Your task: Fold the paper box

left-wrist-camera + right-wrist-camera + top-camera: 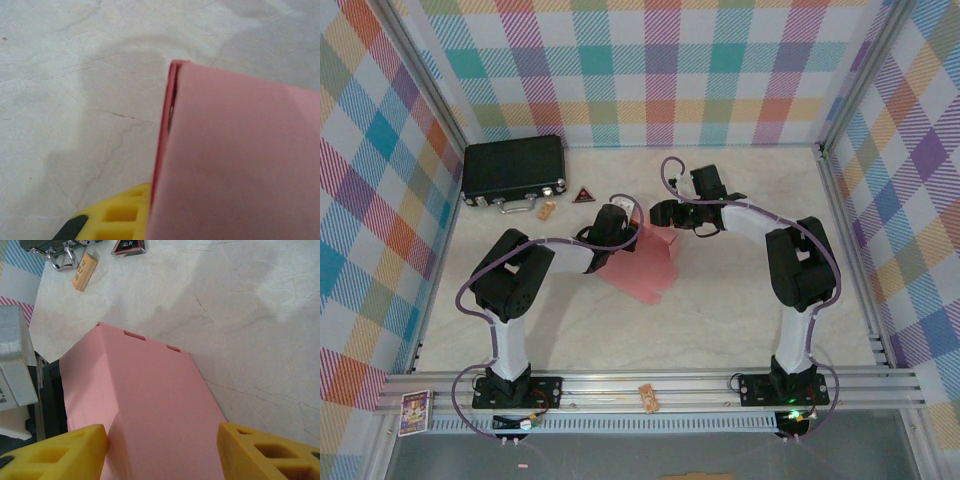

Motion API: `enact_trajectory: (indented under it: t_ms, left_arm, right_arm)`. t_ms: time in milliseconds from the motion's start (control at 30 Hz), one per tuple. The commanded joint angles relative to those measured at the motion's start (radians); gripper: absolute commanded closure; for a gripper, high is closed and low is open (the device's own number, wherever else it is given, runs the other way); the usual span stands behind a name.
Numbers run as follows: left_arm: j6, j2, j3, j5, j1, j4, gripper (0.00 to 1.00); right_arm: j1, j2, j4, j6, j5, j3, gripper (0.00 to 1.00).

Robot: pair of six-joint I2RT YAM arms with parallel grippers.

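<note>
1. The paper box sits half-formed near the middle of the surface, between the two arms. Part of the salmon-pink card lies flat and part is raised toward the back.
2. From where I stand, the step in hand looks like bringing that raised panel over and creasing it. I'd say the fold is far from finished.
3. The right gripper has its jaws apart, with a yellow finger on either side of the pink panel and neither clearly pressing it. The panel runs away from the jaws to a folded edge with two small slots along it.
4. The left gripper is right at the card's left edge. In its wrist view one finger peeks out below a doubled-over edge of card. The other is hidden, but those jaws are nearly closed.
5. To do this well, I'd want the left side steadying the sheet while the right closes gently near the crease and pushes along the scored line, not across it.
6. Thin card is likely to buckle if squeezed hard or tugged at a corner, so slow, even pressure suits it.
</note>
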Motion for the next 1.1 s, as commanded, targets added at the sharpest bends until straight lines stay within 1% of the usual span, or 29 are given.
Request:
enact_trajectory:
  t_ms: [0, 167, 333, 633, 933, 1067]
  left_arm:
    - [-0.001, -0.006, -0.018, 0.044, -0.027, 0.019, 0.84]
    - [0.030, -0.051, -0.062, 0.052, -0.026, 0.016, 0.77]
    - [0.051, -0.080, -0.087, 0.060, -0.025, 0.005, 0.70]
    - [0.088, -0.110, -0.096, 0.084, -0.026, -0.039, 0.64]
    - [0.117, -0.151, -0.125, 0.048, -0.024, -0.057, 0.62]
    - [0.122, -0.179, -0.163, 0.089, -0.009, -0.036, 0.61]
  right_arm:
    - [0.031, 0.029, -0.065, 0.004, 0.037, 0.008, 0.39]
    - [0.028, 0.017, -0.083, -0.001, 0.099, 0.013, 0.39]
    - [0.022, 0.007, -0.100, -0.006, 0.123, 0.020, 0.39]
    - [0.013, 0.005, -0.122, -0.013, 0.137, 0.042, 0.38]
    - [0.001, 0.007, -0.140, -0.021, 0.141, 0.051, 0.38]
    - [-0.004, 0.013, -0.152, -0.028, 0.122, 0.065, 0.38]
